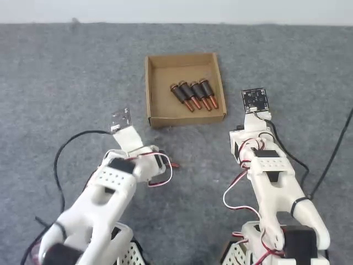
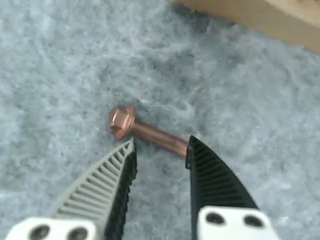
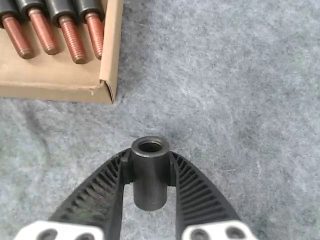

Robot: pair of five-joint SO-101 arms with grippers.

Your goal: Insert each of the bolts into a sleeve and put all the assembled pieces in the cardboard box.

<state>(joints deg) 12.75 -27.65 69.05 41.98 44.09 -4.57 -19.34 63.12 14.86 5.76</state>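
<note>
While the right gripper point(image 3: 149, 159) is clamped on the dark sleeve point(image 3: 149, 176), holding it just off the cardboard box's point(image 1: 186, 120) near corner with the bore facing up, I'd judge my job is to collect the last bolt point(image 2: 147, 132). It lies flat on the grey mat point(image 1: 66, 83) just in front of the box, and four finished pieces point(image 1: 194, 95) lie side by side inside the box. The left gripper point(image 2: 161, 147) is open about the length of the bolt's shank and holds nothing. One tip sits close behind the head and the other at the plain end. To do this well I'd shift towards the head before closing, so the fingers pinch the shank there. That should leave the far end free to enter the sleeve. I'd close slowly, since a round shank may roll on the mat.
</note>
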